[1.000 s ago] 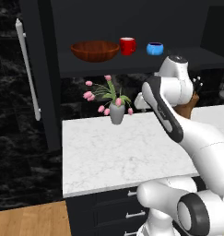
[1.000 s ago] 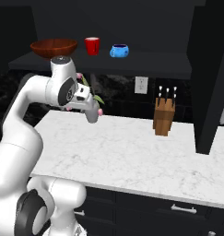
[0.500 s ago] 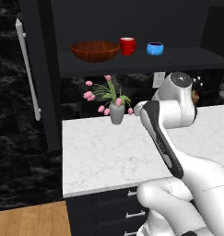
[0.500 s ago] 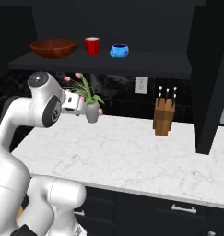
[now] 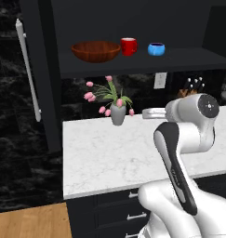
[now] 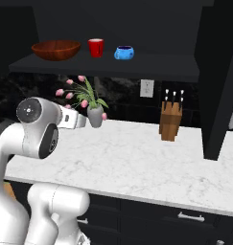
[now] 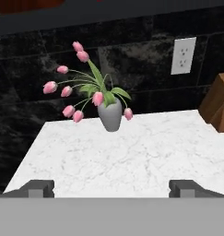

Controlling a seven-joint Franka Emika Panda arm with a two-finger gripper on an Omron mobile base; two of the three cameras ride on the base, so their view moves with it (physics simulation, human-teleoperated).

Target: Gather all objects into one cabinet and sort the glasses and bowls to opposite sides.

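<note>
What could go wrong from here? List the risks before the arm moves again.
1. The claw stands open and empty, low over the counter and facing the vase of tulips; a forward swing could topple it.
2. On the shelf the wooden bowl, red cup and blue bowl sit in a row with the cup between the bowls, so re-sorting risks knocking neighbours.
3. The knife block stands nearby on the counter.

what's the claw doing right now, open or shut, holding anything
Claw: open, fingertips wide apart, holding nothing.
</note>
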